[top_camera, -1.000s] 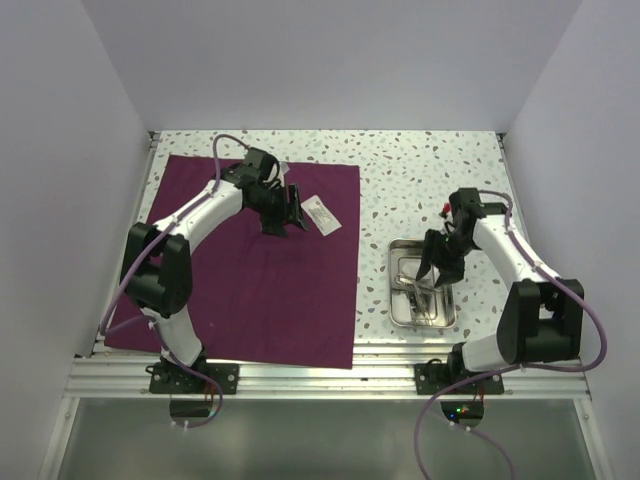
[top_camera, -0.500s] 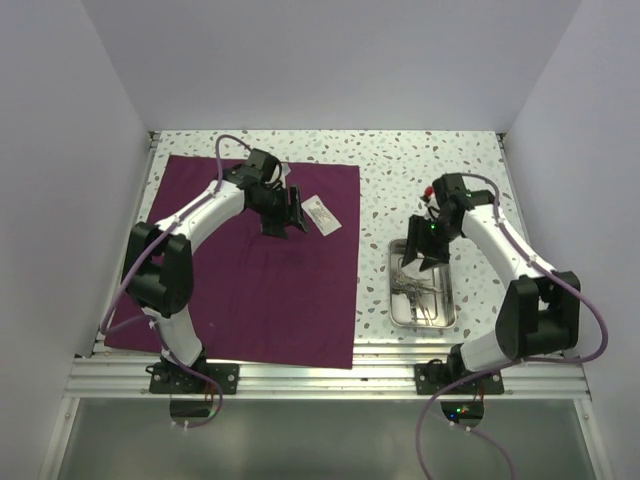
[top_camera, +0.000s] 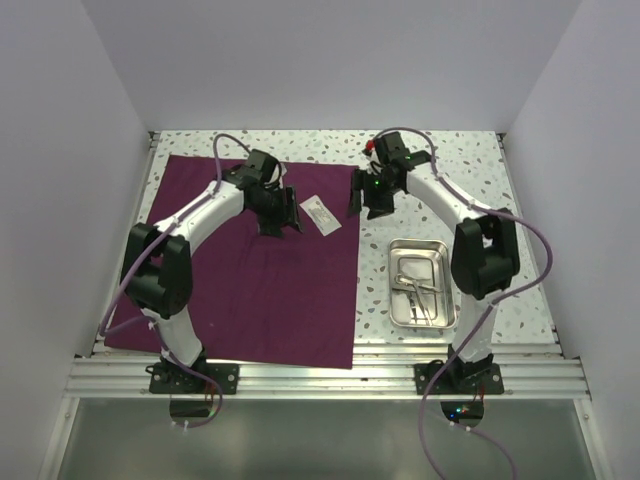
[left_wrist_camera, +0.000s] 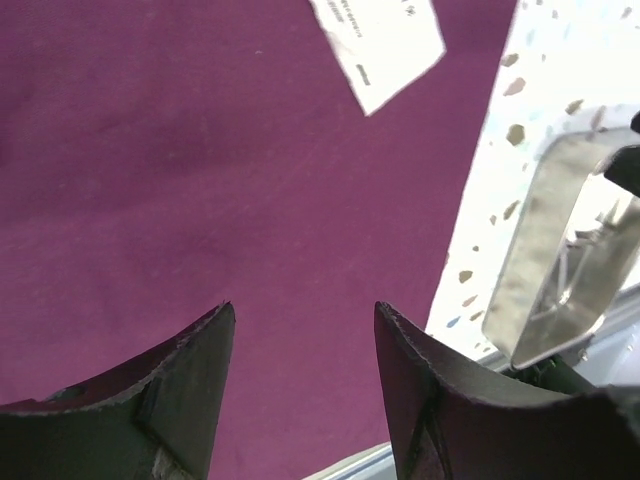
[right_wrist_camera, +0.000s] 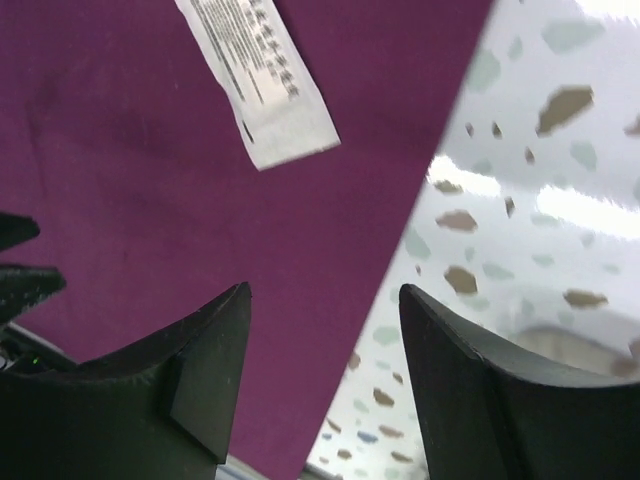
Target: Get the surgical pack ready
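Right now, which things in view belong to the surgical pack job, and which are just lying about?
Part of the job:
- maroon cloth, spread flat
- white packet, lying on the cloth
- steel tray, on the table beside the cloth
- metal instruments, inside the tray

Just there:
- speckled table
- purple cables
- aluminium rail at the near edge

The right pincer point(top_camera: 358, 196) is no longer held over the steel tray point(top_camera: 396, 300). It is now swung across the worktop point(top_camera: 440, 160) to the right edge of the maroon cloth point(top_camera: 250, 290), near the white packet point(top_camera: 322, 214), with its jaws parted and empty. The instruments point(top_camera: 418, 290) in the tray are thereby uncovered. The left pincer point(top_camera: 283, 212) appears drawn slightly back from the packet, though the shift is small.
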`<state>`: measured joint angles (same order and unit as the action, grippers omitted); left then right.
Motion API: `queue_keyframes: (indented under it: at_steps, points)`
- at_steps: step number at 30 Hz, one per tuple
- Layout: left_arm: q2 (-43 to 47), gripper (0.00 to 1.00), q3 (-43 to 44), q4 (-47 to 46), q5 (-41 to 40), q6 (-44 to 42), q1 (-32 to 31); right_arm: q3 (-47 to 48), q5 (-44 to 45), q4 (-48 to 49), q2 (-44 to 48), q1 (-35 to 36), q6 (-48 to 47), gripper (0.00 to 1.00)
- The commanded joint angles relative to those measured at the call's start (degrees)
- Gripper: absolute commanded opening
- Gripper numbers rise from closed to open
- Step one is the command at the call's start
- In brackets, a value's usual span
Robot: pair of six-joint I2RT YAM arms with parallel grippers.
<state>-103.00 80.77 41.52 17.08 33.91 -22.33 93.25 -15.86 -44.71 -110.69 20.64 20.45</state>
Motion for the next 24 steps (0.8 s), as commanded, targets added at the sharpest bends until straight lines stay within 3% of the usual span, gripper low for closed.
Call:
queue_keyframes:
  at_steps: [1, 4, 9, 19, 24]
  points:
    - [4.5, 0.61, -0.5, 2.6, -7.4, 1.0, -0.3, 6.8, 3.3, 2.3, -4.4, 2.9, -1.7, 0.66]
    - [6.5, 0.61, -1.5, 4.8, -11.4, 1.1, -0.2, 11.1, 5.6, 1.8, -8.5, 4.9, -2.4, 0.72]
    - [9.0, 0.59, -4.7, 5.2, -11.7, 0.5, -0.2, 15.8, 6.8, 1.5, -13.3, 6.4, -1.8, 0.72]
    - [11.1, 0.59, -7.4, 4.5, -9.7, -0.2, -0.2, 16.8, 6.8, 2.6, -18.0, 7.5, -1.3, 0.57]
    - [11.3, 0.59, -8.6, 3.7, -9.1, 0.0, -0.2, 16.0, 6.3, 2.6, -18.9, 7.6, -2.1, 0.54]
